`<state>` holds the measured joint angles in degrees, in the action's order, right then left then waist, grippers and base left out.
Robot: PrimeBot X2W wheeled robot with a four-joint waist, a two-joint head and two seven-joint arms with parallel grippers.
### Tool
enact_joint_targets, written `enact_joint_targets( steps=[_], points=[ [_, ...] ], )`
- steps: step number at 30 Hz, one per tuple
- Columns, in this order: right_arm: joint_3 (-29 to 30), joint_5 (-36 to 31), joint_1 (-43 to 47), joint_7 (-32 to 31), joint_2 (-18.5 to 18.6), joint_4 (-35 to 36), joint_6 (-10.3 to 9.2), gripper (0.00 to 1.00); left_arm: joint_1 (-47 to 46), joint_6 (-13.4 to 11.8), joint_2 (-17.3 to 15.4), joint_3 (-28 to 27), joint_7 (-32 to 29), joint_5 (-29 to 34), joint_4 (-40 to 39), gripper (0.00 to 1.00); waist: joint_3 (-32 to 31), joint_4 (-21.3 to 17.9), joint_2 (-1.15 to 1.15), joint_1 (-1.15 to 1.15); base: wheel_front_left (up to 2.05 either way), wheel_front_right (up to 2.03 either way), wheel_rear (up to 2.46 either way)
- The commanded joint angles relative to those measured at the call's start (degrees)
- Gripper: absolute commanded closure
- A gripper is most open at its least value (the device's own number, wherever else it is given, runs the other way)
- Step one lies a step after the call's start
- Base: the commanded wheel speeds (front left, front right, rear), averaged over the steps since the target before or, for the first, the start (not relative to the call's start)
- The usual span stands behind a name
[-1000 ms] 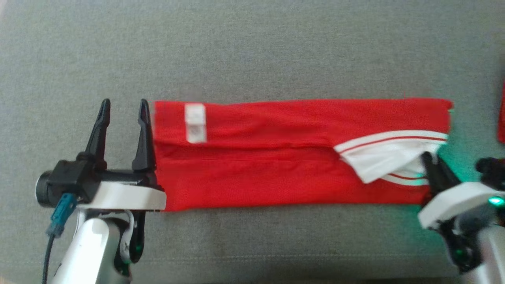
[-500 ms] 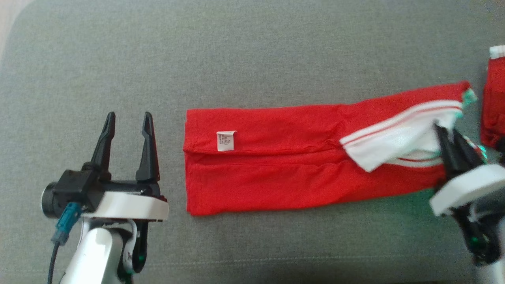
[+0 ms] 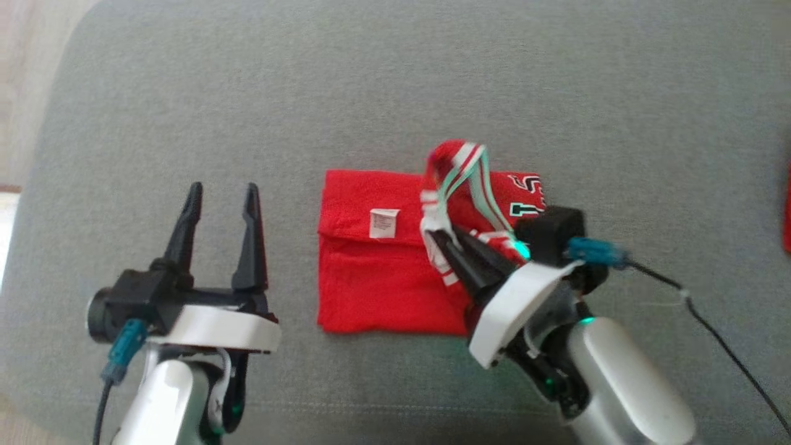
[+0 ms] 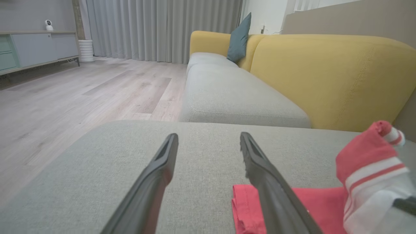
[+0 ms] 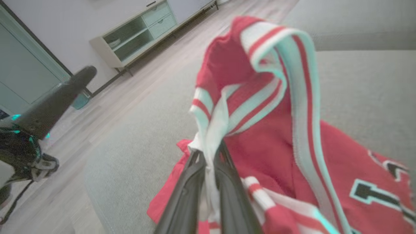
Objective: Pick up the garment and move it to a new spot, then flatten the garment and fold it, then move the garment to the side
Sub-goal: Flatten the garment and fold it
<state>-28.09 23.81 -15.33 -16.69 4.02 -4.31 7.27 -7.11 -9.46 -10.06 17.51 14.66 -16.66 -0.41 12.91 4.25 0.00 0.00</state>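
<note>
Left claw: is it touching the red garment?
Apart. Head view shows a strip of bare grey cushion between the open left claw and the garment.

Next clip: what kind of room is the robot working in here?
Most likely a home living room: a yellow-backed sofa with a teal cushion, floor-length grey curtains over a wood-plank floor, and a low sideboard along the wall.

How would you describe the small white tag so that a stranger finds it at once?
Look at the grey sofa cushion, then at the red garment lying on it. The tag sits on its left half, a small white rectangle on plain red, apart from the striped trim.
</note>
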Motion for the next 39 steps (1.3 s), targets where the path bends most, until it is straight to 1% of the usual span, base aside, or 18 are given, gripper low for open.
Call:
enact_joint_targets(
  steps=[1,6,7,10,11,12,13,17,20,22,24,27,30,35,39],
  points=[
    [-2.22,1.69,-2.63,1.87,-1.06,-0.64,0.22,1.00,-1.24,0.49,-0.06,-1.69,0.33,-0.11,-1.42,0.00,0.56,1.25,0.00,0.00,0.00,0.00,0.00],
    [-6.66,6.21,-6.66,7.84,-1.11,-8.63,0.22,1.00,-2.13,1.08,0.72,-1.47,0.33,-0.04,-0.65,0.00,1.67,2.86,0.00,0.00,0.00,0.00,0.00],
    [-6.66,6.21,-6.66,7.84,-1.11,-8.63,0.22,1.00,-2.13,1.08,0.72,-1.47,0.33,-0.04,-0.65,0.00,1.67,2.86,0.00,0.00,0.00,0.00,0.00],
    [-8.26,7.98,-9.08,10.50,-1.12,-12.40,0.22,1.00,-2.40,1.29,1.08,-1.62,0.34,0.13,-0.56,0.00,2.33,3.24,0.00,0.00,0.00,0.00,0.00],
    [-8.86,8.50,-9.89,11.33,-1.12,-13.36,0.22,0.92,-2.52,1.35,1.19,-1.68,0.34,0.20,-0.52,0.00,2.52,3.31,0.00,0.00,0.00,0.00,0.00],
    [-9.56,9.30,-10.56,12.02,-1.12,-14.11,0.22,0.37,-2.64,1.42,1.29,-1.74,0.34,0.28,-0.49,0.00,2.73,3.36,0.00,0.00,0.00,0.00,0.00],
    [-10.23,9.98,-11.27,12.82,-1.13,-14.66,0.22,0.00,-2.75,1.48,1.38,-1.81,0.34,0.37,-0.46,0.00,2.88,3.37,0.00,0.00,0.00,0.00,0.00],
    [-13.40,12.27,-13.80,16.26,-1.13,-13.94,0.22,0.00,-2.90,1.59,1.62,-2.37,0.34,0.68,-0.35,0.00,3.23,2.98,0.00,0.00,0.00,0.00,0.00],
    [-15.06,13.42,-14.97,19.30,-1.13,-10.61,0.22,0.00,-2.63,1.56,1.72,-2.79,0.34,0.93,-0.20,0.00,3.04,2.34,0.00,0.00,0.00,0.00,0.00],
    [-14.85,13.41,-15.21,20.94,-1.13,-8.09,0.22,0.00,-2.41,1.57,1.69,-3.10,0.34,1.05,-0.14,0.00,2.82,1.80,0.00,0.00,0.00,0.00,0.00],
    [-13.23,13.14,-14.83,22.24,-1.13,-5.37,0.22,0.00,-2.23,1.55,1.62,-3.40,0.34,1.21,-0.16,0.00,2.57,1.23,0.00,0.00,0.00,0.00,0.00],
    [-8.08,10.20,-13.26,22.91,-0.84,-1.96,0.22,0.00,-1.90,1.46,1.35,-3.96,0.34,1.45,-0.30,0.00,2.19,0.24,0.00,0.00,0.00,0.00,0.00],
    [-0.43,5.41,-10.21,22.48,1.14,1.23,0.22,0.00,-1.50,1.21,1.03,-4.58,0.34,1.71,-0.51,0.00,1.78,-0.90,0.00,0.00,0.00,0.00,0.00],
    [13.26,-2.22,-2.08,19.44,4.41,6.17,0.22,0.00,-0.72,0.54,0.31,-5.34,0.34,2.16,-1.07,0.00,1.25,-2.54,0.00,0.00,0.00,0.00,0.00],
    [21.11,-5.76,4.52,17.25,5.27,9.74,0.22,0.00,-0.19,0.10,-0.41,-5.89,0.29,2.23,-1.23,0.00,0.88,-3.62,0.00,0.00,0.00,0.00,0.00]
  ],
)
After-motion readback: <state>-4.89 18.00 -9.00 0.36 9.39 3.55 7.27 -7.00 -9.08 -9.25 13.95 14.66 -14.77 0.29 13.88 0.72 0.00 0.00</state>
